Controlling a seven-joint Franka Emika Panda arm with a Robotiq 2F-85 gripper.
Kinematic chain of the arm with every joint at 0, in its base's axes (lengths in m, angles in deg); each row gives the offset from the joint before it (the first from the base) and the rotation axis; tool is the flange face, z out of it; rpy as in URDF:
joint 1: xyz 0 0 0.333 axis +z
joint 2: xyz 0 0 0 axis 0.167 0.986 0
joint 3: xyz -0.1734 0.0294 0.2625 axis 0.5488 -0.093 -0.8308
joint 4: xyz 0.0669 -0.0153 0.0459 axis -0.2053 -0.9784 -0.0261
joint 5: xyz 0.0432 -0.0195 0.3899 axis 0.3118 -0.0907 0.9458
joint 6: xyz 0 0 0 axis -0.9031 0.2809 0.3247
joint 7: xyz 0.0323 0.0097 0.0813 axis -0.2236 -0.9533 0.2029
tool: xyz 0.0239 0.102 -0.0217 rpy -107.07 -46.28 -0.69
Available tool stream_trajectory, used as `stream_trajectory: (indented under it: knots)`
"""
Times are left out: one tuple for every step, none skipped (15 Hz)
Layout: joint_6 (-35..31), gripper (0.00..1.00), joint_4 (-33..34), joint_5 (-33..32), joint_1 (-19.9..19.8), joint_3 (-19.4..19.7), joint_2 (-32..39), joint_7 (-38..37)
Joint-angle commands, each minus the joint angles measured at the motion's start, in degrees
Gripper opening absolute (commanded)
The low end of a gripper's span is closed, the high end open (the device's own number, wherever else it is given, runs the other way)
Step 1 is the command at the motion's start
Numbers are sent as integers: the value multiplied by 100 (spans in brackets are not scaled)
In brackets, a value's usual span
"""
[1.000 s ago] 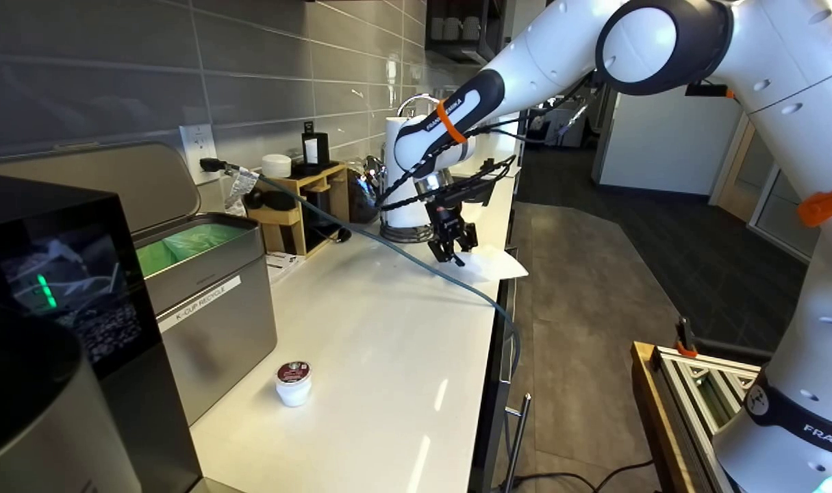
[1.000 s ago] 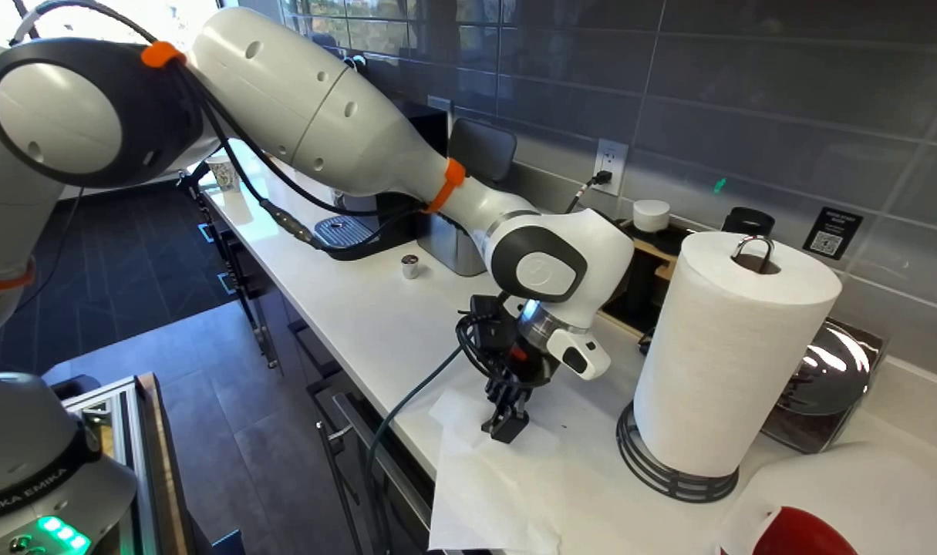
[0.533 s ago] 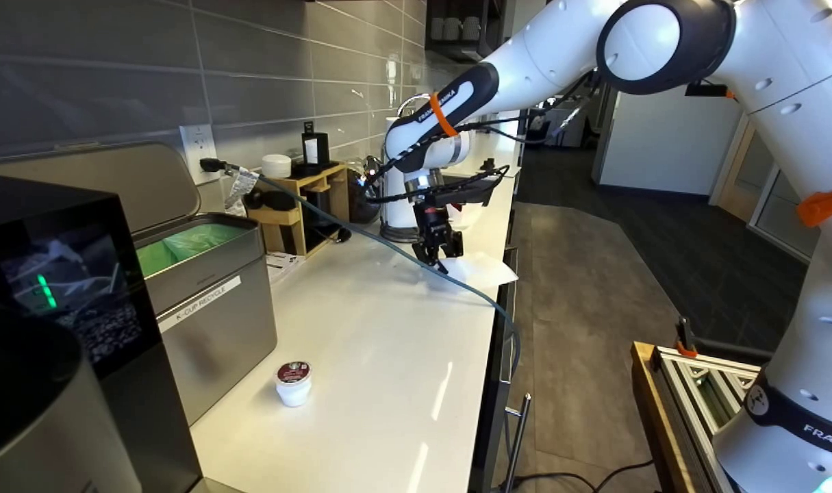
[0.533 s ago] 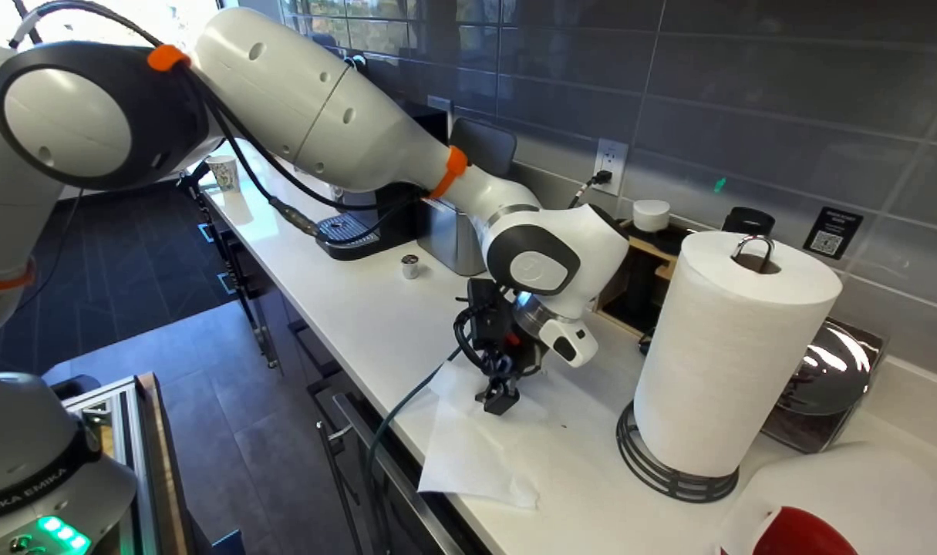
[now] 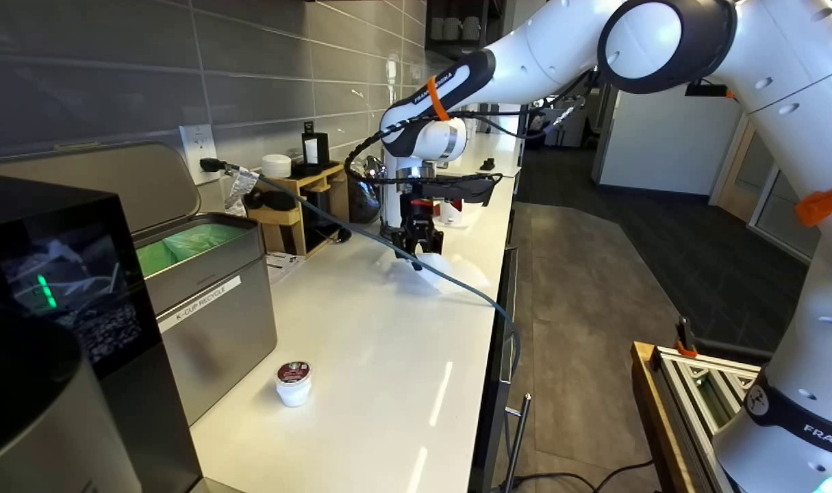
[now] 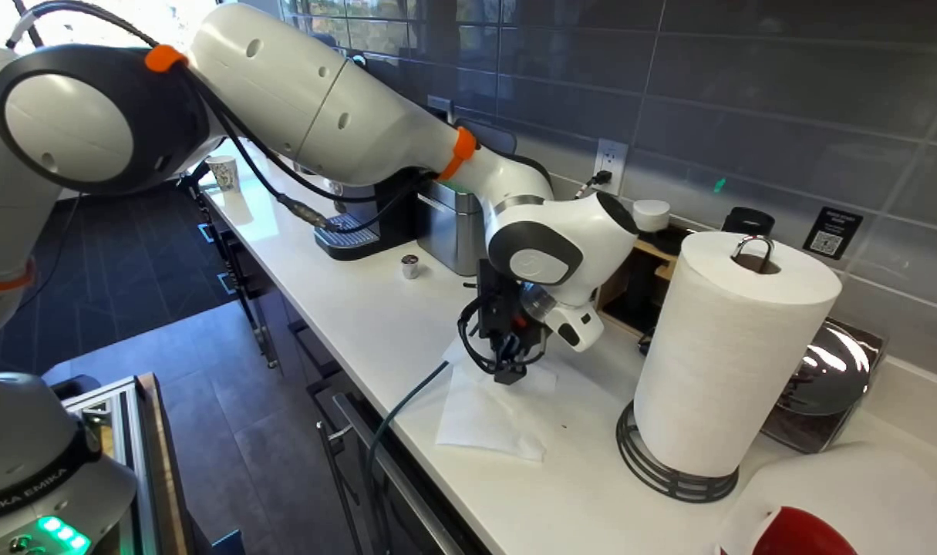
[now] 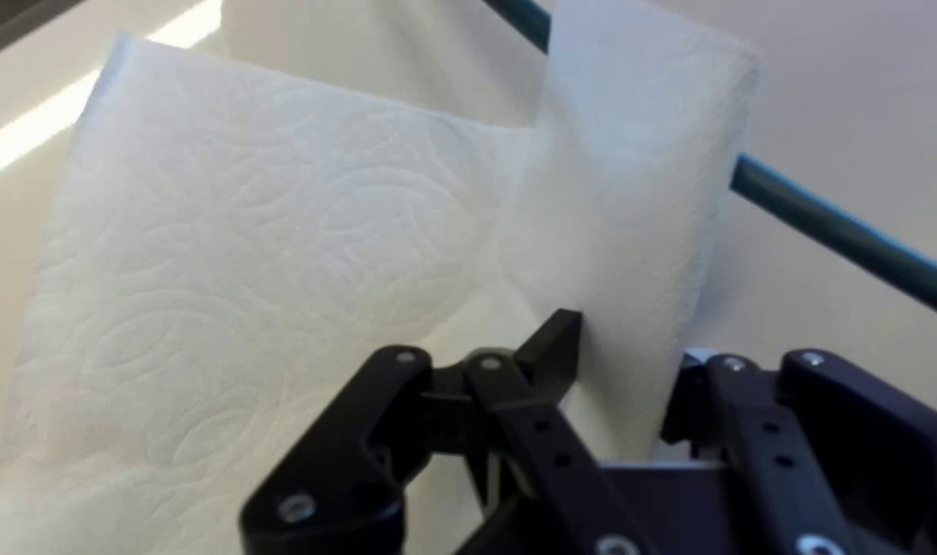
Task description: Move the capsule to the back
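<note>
The capsule, a small white cup with a dark red lid, stands upright on the white counter in both exterior views [image 5: 294, 384] [image 6: 410, 267]. It is outside the wrist view. My gripper [image 5: 418, 255] [image 6: 509, 376] is low over the counter, well apart from the capsule. A folded strip of a white paper sheet [image 7: 267, 231] [image 6: 487, 428] runs up between its black fingers [image 7: 554, 351], and the gripper is shut on it. Part of the far finger is hidden behind the paper. The sheet's rest trails over the counter.
A blue-green cable [image 5: 368, 234] hangs across the counter by the gripper, partly behind the paper in the wrist view. A paper towel roll [image 6: 734, 354] stands nearby. Beside the capsule are the steel recycle bin [image 5: 231, 322] and coffee machine [image 5: 59, 239]. A wooden shelf [image 5: 273, 216] lines the wall.
My gripper has travelled along the counter toward the cable and the bin's end, and the paper sheet has slid along with it. The capsule has stayed in place.
</note>
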Motion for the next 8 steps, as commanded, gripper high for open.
stream_trajectory:
  knots:
    - [-128,3,185,42,-14,37,55,-55]
    - [-43,3,172,-194,65,171,2,-236]
    - [-55,3,47,-479,165,370,-127,-550]
    - [59,3,-31,-696,202,474,-223,-702]
    - [80,3,-141,-908,236,593,-329,-864]
    - [95,3,-212,-1129,261,712,-400,-1020]
    - [65,3,-281,-1381,320,821,-470,-1151]
    - [-69,3,-302,-1580,326,867,-491,-1108]
